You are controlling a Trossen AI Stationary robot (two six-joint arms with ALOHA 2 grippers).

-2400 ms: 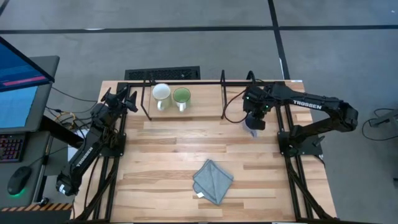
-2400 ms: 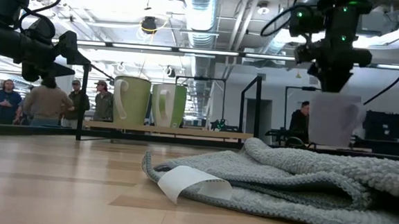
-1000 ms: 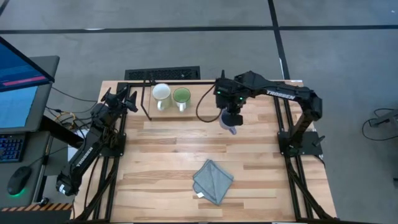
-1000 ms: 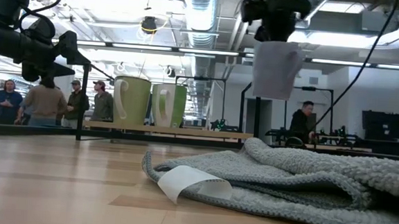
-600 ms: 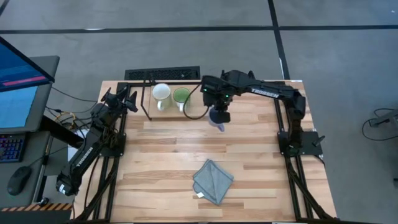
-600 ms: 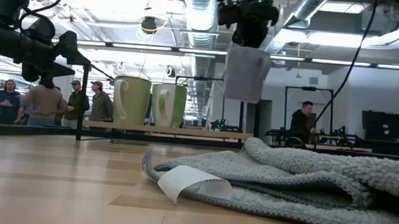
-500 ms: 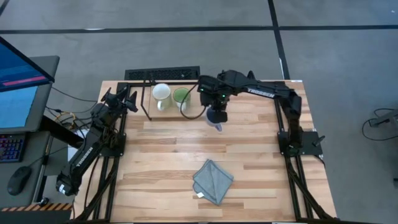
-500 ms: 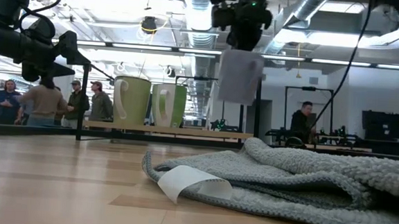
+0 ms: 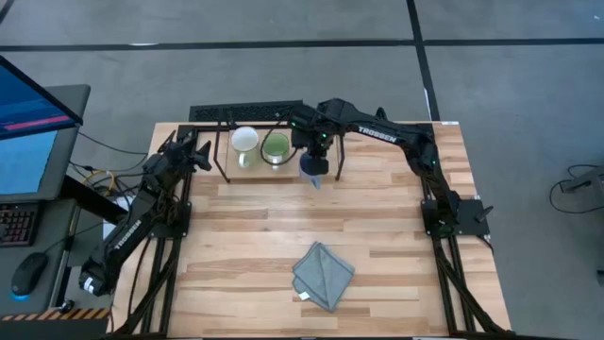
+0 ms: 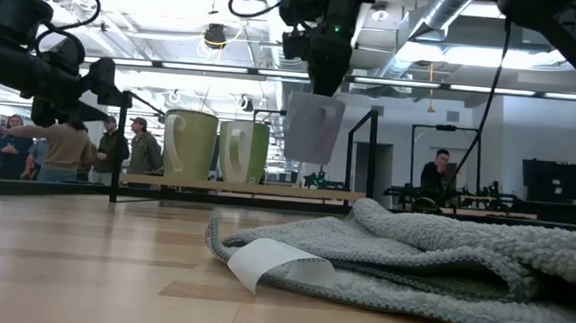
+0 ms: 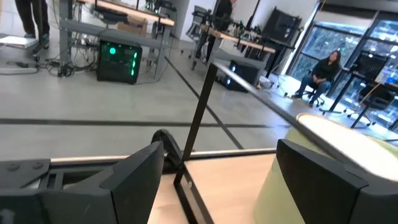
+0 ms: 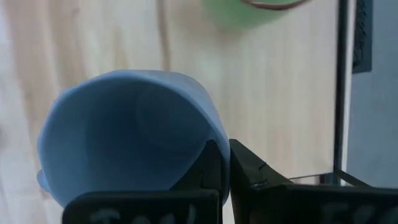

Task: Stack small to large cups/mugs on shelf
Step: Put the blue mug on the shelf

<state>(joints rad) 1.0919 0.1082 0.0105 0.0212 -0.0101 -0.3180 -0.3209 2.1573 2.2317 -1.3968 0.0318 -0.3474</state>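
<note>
You have a crumpled grey-blue knitted cloth with a white label lying toward the near edge of the light wooden slatted table, about midway along it. Past the far edge, a black perforated case sits on the floor; people stand in the room behind.

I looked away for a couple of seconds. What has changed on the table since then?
The right tool has carried the blue-grey mug, pinched by its rim, from the table's right side leftward to the shelf, where it hangs in the air beside the green mug. The white mug, the green mug, the cloth and the left tool near the shelf's left end stayed put.
</note>
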